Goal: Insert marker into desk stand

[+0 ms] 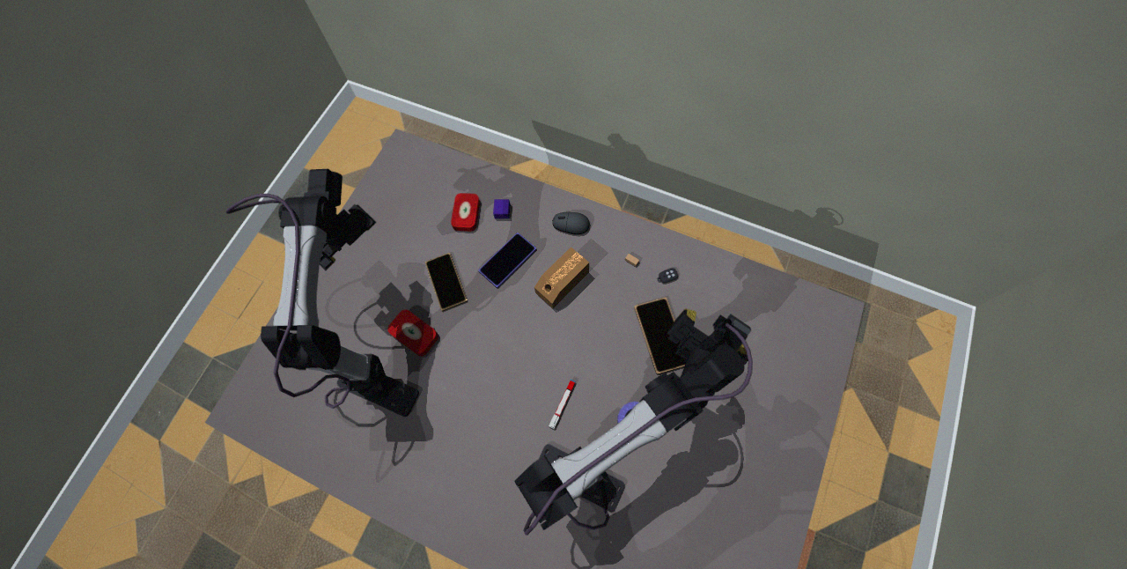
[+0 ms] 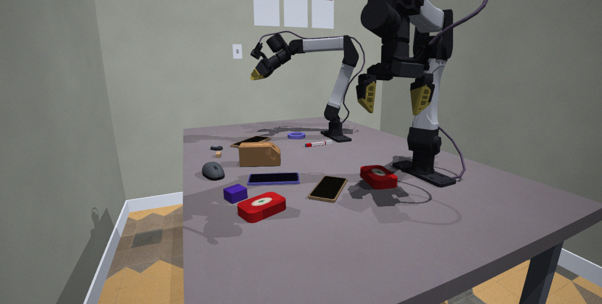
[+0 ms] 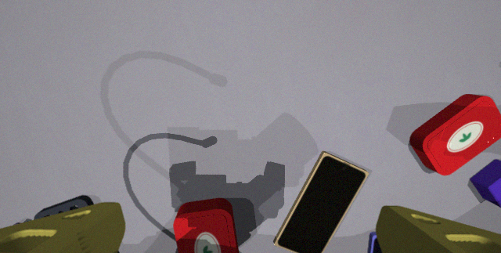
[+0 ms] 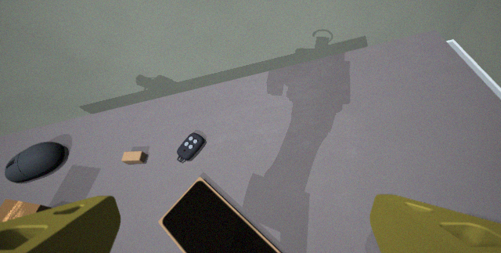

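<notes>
A white marker [image 1: 560, 408] [image 2: 320, 143] with a red end lies flat on the desk, between the two arm bases. A brown block-shaped desk stand [image 1: 567, 272] [image 2: 257, 155] with a sloped end rests on the desk; its dark round hole [image 1: 548, 287] shows in the top view. A corner of the stand shows at the lower left of the right wrist view [image 4: 15, 209]. My left gripper [image 2: 393, 112] [image 3: 250, 215] is open and empty, high above the desk near a red tin. My right gripper [image 2: 255, 78] [image 4: 245, 206] is open and empty, raised above the far phone.
Two red tins [image 1: 466, 211] [image 1: 412, 332], a purple cube [image 1: 502, 208], a blue phone [image 1: 508, 260], a gold phone [image 1: 446, 282] and a mouse [image 1: 570, 222] surround the stand. A far phone [image 1: 657, 335], key fob [image 1: 668, 275], small wooden block [image 1: 632, 259] and purple ring [image 2: 296, 138] lie beyond.
</notes>
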`<state>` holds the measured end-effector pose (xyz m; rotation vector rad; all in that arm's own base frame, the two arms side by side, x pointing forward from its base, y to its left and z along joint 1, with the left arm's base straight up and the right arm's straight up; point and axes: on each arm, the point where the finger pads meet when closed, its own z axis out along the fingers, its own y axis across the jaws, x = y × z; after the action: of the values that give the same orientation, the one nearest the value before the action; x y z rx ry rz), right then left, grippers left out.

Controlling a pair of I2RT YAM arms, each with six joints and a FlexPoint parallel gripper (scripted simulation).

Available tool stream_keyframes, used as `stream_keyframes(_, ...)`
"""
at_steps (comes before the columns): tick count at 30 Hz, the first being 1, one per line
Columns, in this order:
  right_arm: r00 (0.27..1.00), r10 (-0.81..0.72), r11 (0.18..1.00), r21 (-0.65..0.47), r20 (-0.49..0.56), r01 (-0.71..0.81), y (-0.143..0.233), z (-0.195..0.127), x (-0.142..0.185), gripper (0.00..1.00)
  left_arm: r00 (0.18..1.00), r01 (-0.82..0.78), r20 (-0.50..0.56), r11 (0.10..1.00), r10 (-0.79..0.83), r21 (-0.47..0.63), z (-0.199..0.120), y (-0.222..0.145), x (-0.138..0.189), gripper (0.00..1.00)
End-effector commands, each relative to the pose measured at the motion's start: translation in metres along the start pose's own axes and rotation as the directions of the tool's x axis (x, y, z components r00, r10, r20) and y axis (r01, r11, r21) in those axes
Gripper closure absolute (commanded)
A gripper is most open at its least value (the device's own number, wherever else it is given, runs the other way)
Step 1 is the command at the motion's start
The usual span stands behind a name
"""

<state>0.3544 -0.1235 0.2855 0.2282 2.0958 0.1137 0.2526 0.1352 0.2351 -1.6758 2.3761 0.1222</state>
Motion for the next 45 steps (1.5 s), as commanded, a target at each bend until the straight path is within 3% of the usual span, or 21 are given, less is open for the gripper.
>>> stream_keyframes(1,1.0,-0.009,1.0,-0.001,0.017,0.009,0.001,-0.003,-0.006,0.0,1.0,0.001,0.012,1.0,-0.001,0.01,-0.003,-0.001,-0.002,0.0)
stream_keyframes(18,1.0,-0.014,1.0,0.0,0.028,0.014,0.002,-0.006,-0.01,0.0,0.999,0.004,0.034,1.0,-0.005,0.03,-0.009,-0.003,-0.005,0.0)
stream_keyframes(19,1.0,-0.014,1.0,0.0,0.028,0.014,0.002,-0.006,-0.01,0.5,0.999,0.004,0.034,1.0,-0.005,0.03,-0.009,-0.003,-0.005,0.0)
stream_keyframes(35,1.0,-0.014,1.0,0.0,0.028,0.014,0.002,-0.006,-0.01,0.5,0.999,0.004,0.034,1.0,-0.005,0.03,-0.009,-0.003,-0.005,0.0)
stream_keyframes(36,1.0,0.015,1.0,-0.014,-0.027,-0.016,0.009,0.0,0.011,0.5,0.999,-0.021,0.025,0.999,0.02,0.048,-0.006,-0.006,0.001,0.0)
stream_keyframes(45,0.986,0.096,0.994,-0.033,-0.134,-0.101,0.047,0.007,0.043,0.5,0.98,-0.148,0.156,0.972,0.12,0.182,-0.013,-0.039,-0.011,0.0)
